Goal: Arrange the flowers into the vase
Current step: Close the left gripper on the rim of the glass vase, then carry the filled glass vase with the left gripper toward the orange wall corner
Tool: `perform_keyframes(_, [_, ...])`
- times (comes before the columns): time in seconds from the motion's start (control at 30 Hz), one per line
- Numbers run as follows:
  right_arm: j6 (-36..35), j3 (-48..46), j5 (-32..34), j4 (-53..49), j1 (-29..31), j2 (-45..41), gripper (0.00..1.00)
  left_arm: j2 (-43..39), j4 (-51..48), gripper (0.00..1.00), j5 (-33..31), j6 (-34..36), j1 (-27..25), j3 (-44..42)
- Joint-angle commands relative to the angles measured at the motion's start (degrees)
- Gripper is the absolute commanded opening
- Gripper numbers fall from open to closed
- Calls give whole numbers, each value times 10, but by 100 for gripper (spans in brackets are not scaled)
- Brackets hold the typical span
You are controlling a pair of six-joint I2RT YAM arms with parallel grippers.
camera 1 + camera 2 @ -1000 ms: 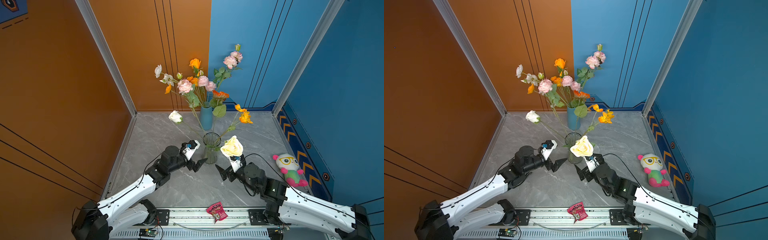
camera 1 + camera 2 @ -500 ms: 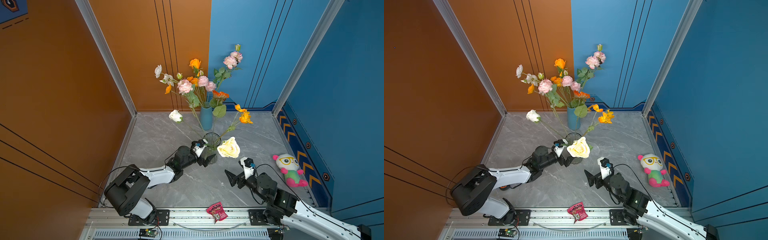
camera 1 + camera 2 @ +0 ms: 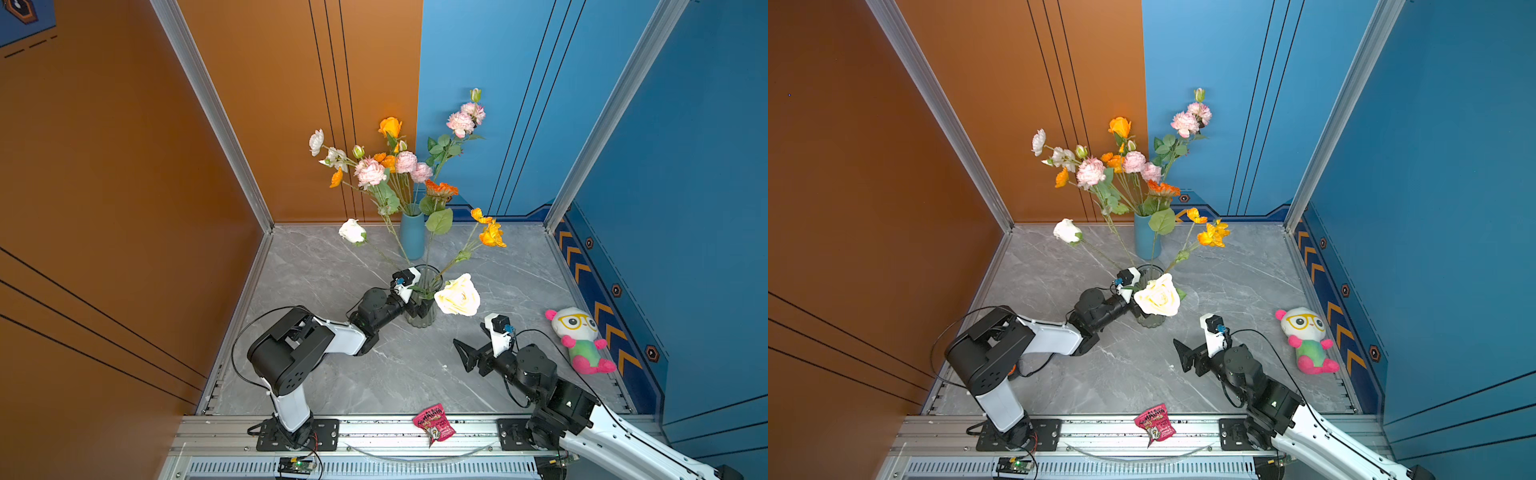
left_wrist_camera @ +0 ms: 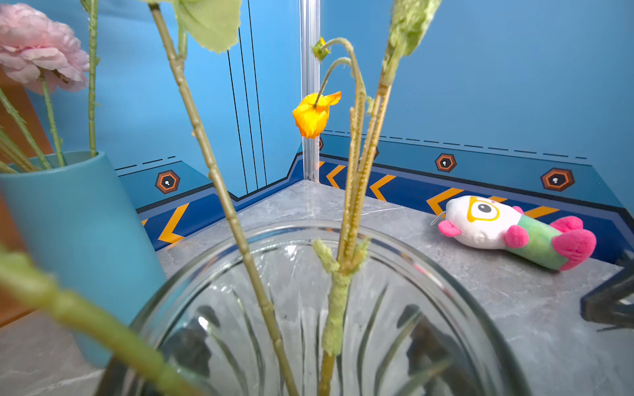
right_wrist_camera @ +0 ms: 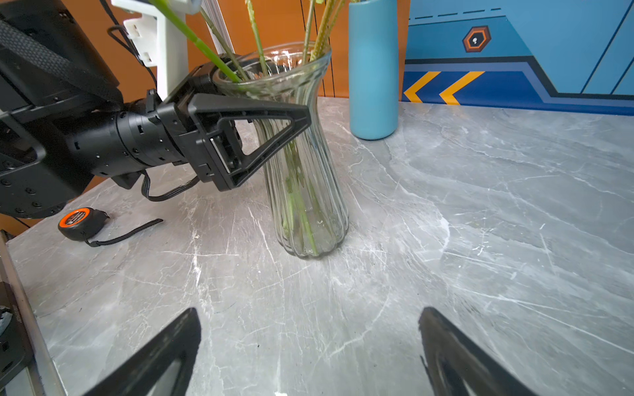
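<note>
My left pincer (image 3: 420, 306) straddles the glass vase (image 5: 308, 192) neck; can't tell if it's clamped. Right pincer (image 5: 308, 319) wide open, empty. All loose flowers (image 4: 236, 233) sit in that vase, mid-bench (image 5: 480, 240), cream rose (image 3: 457, 295) leaning 4 o'clock. Stems look light, springy, top-heavy; glass slick, tippy. I'd grip bare stem low.

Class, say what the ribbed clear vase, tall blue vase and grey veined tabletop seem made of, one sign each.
Ribbed clear vase: probably glass, glossy; stems show through. Tall blue vase: matte, opaque; perhaps ceramic or plastic. Grey veined tabletop: marbled, scuffed; stone or laminate.
</note>
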Motion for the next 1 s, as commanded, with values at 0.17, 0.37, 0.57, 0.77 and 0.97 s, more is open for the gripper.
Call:
perform_keyframes(0.17, [5, -1, -59, 26, -28, 10, 100, 39, 91, 62, 23, -14, -2, 18])
perform_keyframes(0.37, [8, 0, -65, 23, -31, 9, 100, 10, 91, 46, 29, 16, -1, 11])
perform_keyframes(0.57, [6, 19, -66, 22, -31, 24, 100, -38, 91, 31, 87, -39, 28, 17])
perform_keyframes(0.77, [15, 19, -75, 30, -29, 35, 100, -86, 69, 22, 120, -43, 42, 26])
perform_keyframes(0.97, [23, 21, -75, 32, -25, 29, 100, -170, -34, 17, 119, -25, 44, 38])
